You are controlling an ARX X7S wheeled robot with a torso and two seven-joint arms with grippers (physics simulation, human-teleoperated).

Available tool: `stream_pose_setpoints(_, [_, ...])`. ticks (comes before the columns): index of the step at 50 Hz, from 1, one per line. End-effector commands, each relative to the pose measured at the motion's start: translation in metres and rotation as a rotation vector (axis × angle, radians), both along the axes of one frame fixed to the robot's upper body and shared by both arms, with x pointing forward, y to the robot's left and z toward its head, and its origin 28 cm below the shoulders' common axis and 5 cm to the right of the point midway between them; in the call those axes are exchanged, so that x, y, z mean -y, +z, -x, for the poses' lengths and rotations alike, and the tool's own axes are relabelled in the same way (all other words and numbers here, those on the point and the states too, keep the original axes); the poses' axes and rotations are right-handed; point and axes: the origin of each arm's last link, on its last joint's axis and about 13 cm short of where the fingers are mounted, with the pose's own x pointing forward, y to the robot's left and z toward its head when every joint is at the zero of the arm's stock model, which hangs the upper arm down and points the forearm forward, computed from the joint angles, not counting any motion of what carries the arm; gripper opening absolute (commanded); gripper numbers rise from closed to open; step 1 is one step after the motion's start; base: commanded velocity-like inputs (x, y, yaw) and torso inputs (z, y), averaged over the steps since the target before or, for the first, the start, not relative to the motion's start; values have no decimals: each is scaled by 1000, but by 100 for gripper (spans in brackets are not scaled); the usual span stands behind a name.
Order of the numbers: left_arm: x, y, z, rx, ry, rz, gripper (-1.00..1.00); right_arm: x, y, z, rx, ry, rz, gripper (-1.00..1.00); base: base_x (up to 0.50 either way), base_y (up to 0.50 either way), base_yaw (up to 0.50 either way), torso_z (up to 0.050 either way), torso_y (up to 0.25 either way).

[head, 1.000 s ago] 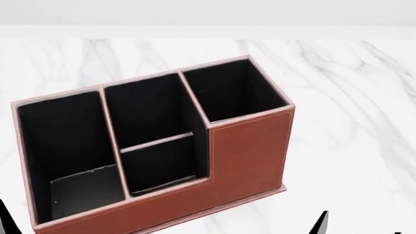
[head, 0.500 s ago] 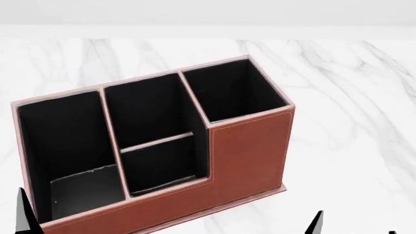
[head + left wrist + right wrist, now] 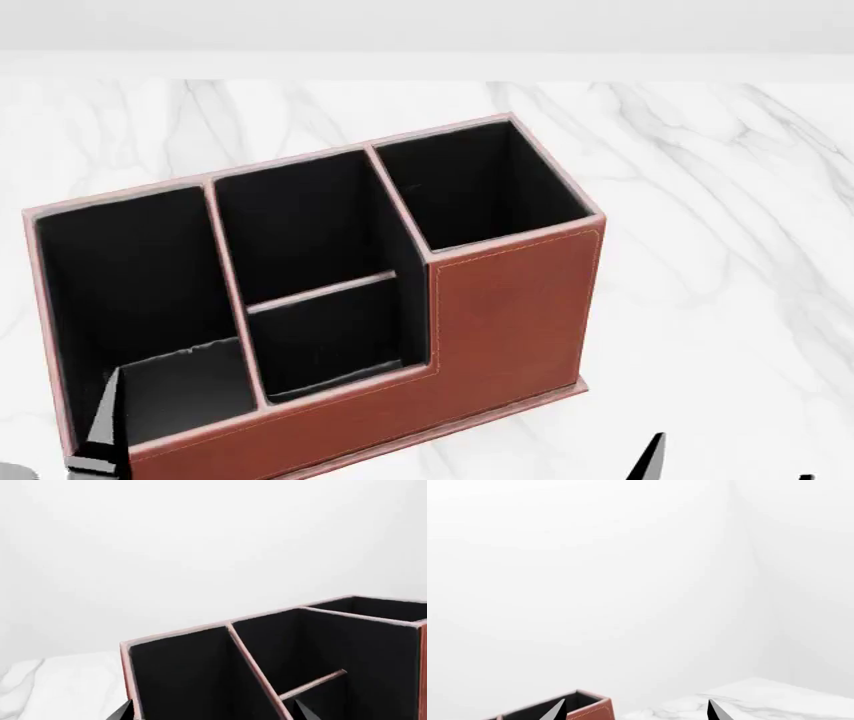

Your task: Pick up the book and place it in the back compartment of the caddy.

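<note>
Reddish-brown leather-look caddy (image 3: 514, 310) with black lining and pale pinkish rims stood on the white marble desk (image 3: 721, 200), filling most of the head view. Its small back compartment (image 3: 327, 345) lay in the middle, between the high back wall and the thin cross divider, and what could be seen of its floor was bare black. The small black book with white page edges appeared in none of the three views, so its place could not be told.

Left gripper (image 3: 207, 715) was cut off by the lower edge of its wrist view: only two dark fingertips showed, set apart with nothing between them, so it stood open, close against the caddy's large left end cell. From the head, one dark pointed fingertip (image 3: 104, 425) rose in front of that end cell's near wall; the arm itself was out of frame.

Right gripper (image 3: 635, 711) likewise showed only two dark tips, spread wide and empty, with a corner of the caddy and marble beyond.
</note>
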Motion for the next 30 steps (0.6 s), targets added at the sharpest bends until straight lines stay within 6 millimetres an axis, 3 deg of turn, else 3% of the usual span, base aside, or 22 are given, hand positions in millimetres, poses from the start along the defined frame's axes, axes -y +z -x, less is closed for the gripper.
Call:
stream_pose_setpoints(1, [-5,5,-12,-85,-176,-52,100,1,1,0,5,-5,-3,100,0,0,0,0,0])
stream_pose_setpoints(10, [-2,8,-8,-123,-357,-17,100,1,1,0,4,-3,-2,100,0,0,0,0,0])
stream_pose_setpoints(30, [1,-3,-14,-248,-549,-18,100,1,0,-1,-2,0,-2,100,0,0,0,0,0])
